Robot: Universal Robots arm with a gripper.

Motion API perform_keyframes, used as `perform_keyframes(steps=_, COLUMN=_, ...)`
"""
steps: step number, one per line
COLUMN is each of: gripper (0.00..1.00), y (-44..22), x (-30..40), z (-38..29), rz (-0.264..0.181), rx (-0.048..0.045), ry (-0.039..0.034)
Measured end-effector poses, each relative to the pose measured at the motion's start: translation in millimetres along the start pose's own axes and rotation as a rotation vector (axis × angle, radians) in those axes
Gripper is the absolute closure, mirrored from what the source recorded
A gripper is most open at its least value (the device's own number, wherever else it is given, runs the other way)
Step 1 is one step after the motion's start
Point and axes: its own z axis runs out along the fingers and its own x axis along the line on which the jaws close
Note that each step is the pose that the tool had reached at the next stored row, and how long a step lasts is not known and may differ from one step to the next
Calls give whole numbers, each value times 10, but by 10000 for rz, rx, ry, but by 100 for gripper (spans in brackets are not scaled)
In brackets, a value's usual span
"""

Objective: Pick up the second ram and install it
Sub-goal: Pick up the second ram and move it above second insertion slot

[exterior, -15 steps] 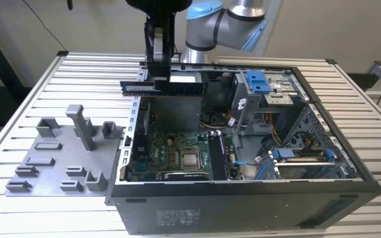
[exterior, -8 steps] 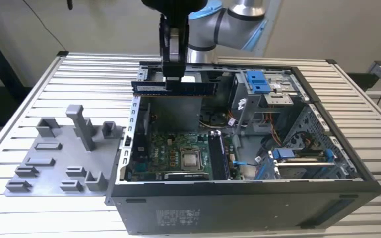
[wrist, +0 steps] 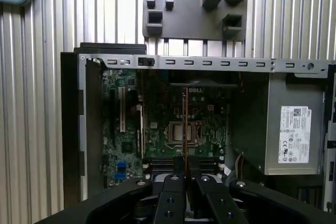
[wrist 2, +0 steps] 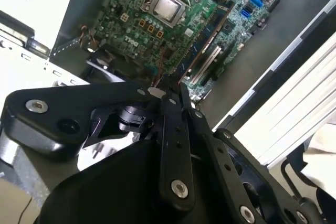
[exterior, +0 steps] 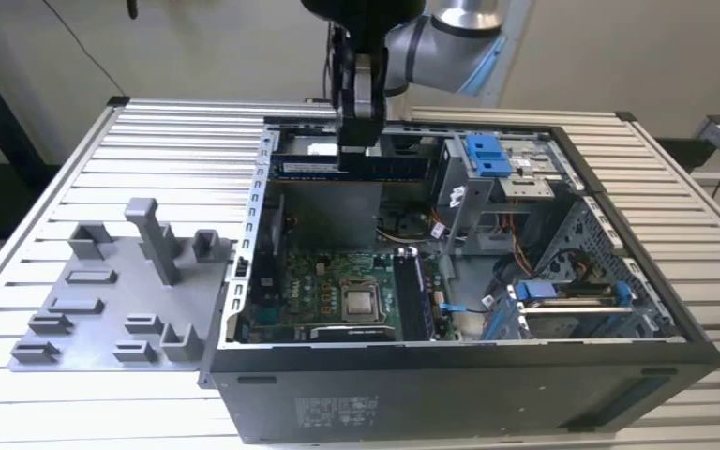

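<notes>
The gripper (exterior: 360, 142) hangs in the upper middle of the exterior view, its black fingers pointing down and clamped on the second ram (exterior: 357, 167). They hold this dark blue-green stick by its upper edge near the middle, so it lies level with its long side running across the frame. The stick sits over the far end of the open computer case (exterior: 460, 380), in front of the grey power supply (exterior: 335, 216), and touches nothing but the fingers. Lower in that frame the green motherboard (exterior: 322, 300) lies flat on the case floor, with the square processor (exterior: 363, 302) near its centre and dark upright memory slots (exterior: 408, 292) just beside it toward the exterior view's right. These are well apart from the held stick. A blue drive bracket (exterior: 487, 155) stands in the case's upper right corner. The grey holder tray (exterior: 97, 309) rests on the slatted metal table (exterior: 147, 141) at the left of the frame, just beside the case wall. In the first wrist view the ram (wrist: 186, 119) shows edge-on as a thin line between the closed fingers of the gripper (wrist: 186, 162), with the motherboard beyond it.
</notes>
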Motion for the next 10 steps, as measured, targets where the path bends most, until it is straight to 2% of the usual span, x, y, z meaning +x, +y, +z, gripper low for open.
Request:
perform_keyframes(steps=5, gripper=86, y=-143, x=-1, z=0, rz=-1, rx=0, ry=0)
perform_keyframes(steps=10, gripper=86, y=-329, x=-2, z=0, rz=0, rx=0, ry=1)
